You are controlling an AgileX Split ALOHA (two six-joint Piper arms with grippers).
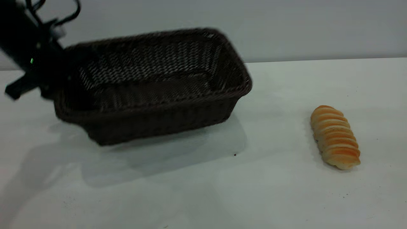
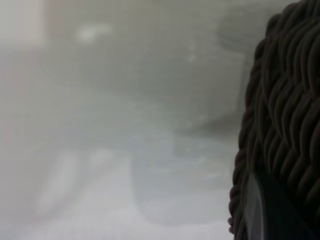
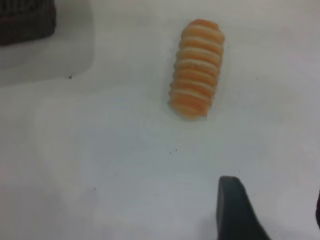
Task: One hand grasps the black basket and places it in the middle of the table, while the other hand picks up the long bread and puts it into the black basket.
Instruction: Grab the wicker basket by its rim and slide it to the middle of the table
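Observation:
The black basket (image 1: pixel 152 86) is off the table (image 1: pixel 203 190) at the left, tilted, with its shadow on the white top below it. My left gripper (image 1: pixel 47 82) holds it by its left end. In the left wrist view the braided rim (image 2: pixel 285 100) fills the side of the picture, with my left gripper (image 2: pixel 270 210) shut on it. The long bread (image 1: pixel 335 136) lies ridged side up on the table at the right, apart from the basket. My right gripper (image 3: pixel 274 192) hovers open and empty over the table, short of the bread (image 3: pixel 196 67). It is out of the exterior view.
The table edge runs along the back against a pale wall (image 1: pixel 286 28). A corner of the basket (image 3: pixel 25 22) shows in the right wrist view. A few tiny dark specks (image 1: pixel 235 155) dot the white top between basket and bread.

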